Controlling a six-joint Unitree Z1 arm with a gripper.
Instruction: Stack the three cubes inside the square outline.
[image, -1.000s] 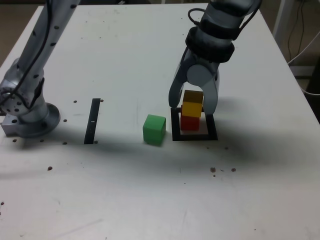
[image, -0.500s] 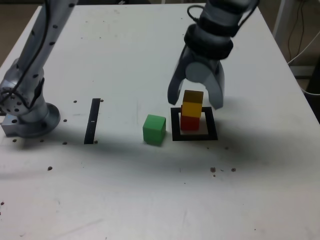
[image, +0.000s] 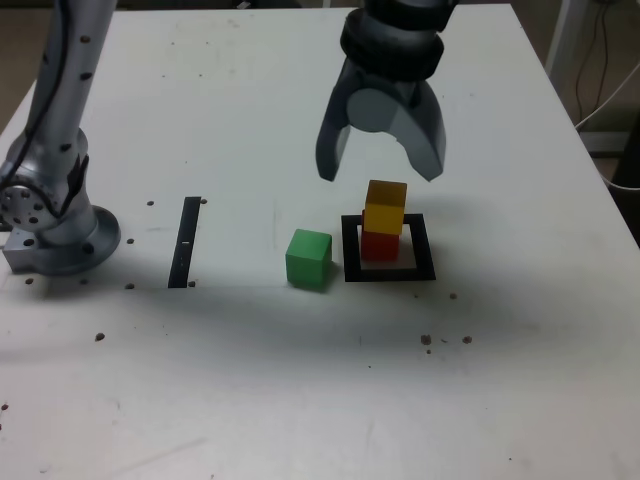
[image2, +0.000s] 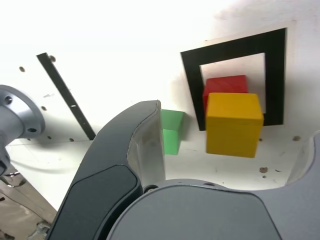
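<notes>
In the exterior view the yellow cube (image: 385, 205) stands on the red cube (image: 379, 246) inside the square outline (image: 390, 273) of black tape. The green cube (image: 308, 259) rests on the table just beyond the outline's left side in that view. My gripper (image: 380, 172) hangs open right above the stack, its jaws spread wide and touching nothing. The wrist view looks down on the yellow cube (image2: 233, 123), the red cube (image2: 225, 84) beneath it, the square outline (image2: 230, 50) and the green cube (image2: 172, 131), which is partly hidden behind one grey finger (image2: 125, 165).
A narrow black strip (image: 185, 240) lies at the exterior view's left, beside the arm's grey base (image: 50, 235). Small dark specks dot the white table (image: 300, 380). Cables hang past the table's right edge.
The jaws have spread apart and let go of the yellow cube, which stays on the red one. The gripper has risen clear of the stack.
</notes>
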